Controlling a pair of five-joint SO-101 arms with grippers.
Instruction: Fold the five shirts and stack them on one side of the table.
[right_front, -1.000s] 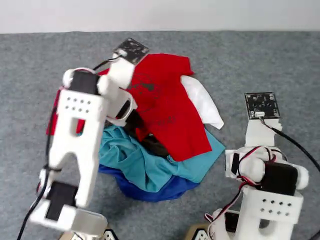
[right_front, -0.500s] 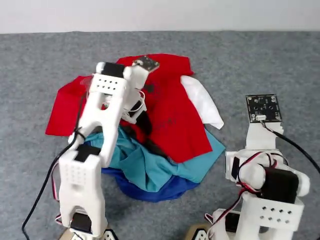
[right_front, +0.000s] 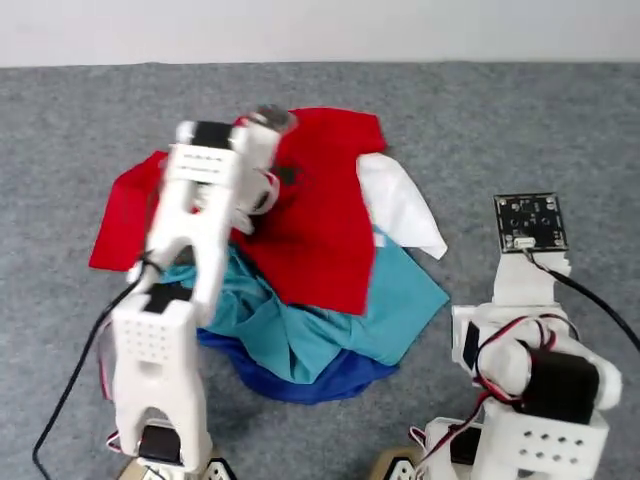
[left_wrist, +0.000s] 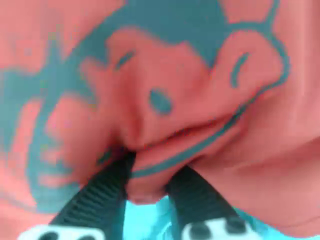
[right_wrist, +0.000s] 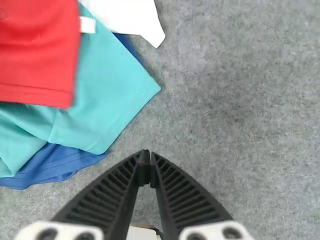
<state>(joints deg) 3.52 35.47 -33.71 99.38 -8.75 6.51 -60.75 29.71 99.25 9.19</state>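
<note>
A pile of shirts lies mid-table: a red shirt (right_front: 320, 225) on top, a teal shirt (right_front: 300, 320) under it, a blue shirt (right_front: 320, 380) at the bottom and a white shirt (right_front: 400, 205) sticking out on the far right side. My left gripper (left_wrist: 147, 177) is shut on a bunched fold of the red shirt (left_wrist: 165, 95) with its dark print; in the high view the left gripper (right_front: 250, 215) sits over the pile's left half. My right gripper (right_wrist: 145, 167) is shut and empty above bare table, near the corner of the teal shirt (right_wrist: 100, 105).
The grey felt table (right_front: 520, 130) has free room on the right and far side. The right arm's base (right_front: 530, 400) stands at the near right, the left arm's base (right_front: 150, 400) at the near left.
The left arm swung over the pile, shut on the red shirt and is dragging it left; the red shirt's right edge has pulled back, uncovering more teal. The right arm barely moved.
</note>
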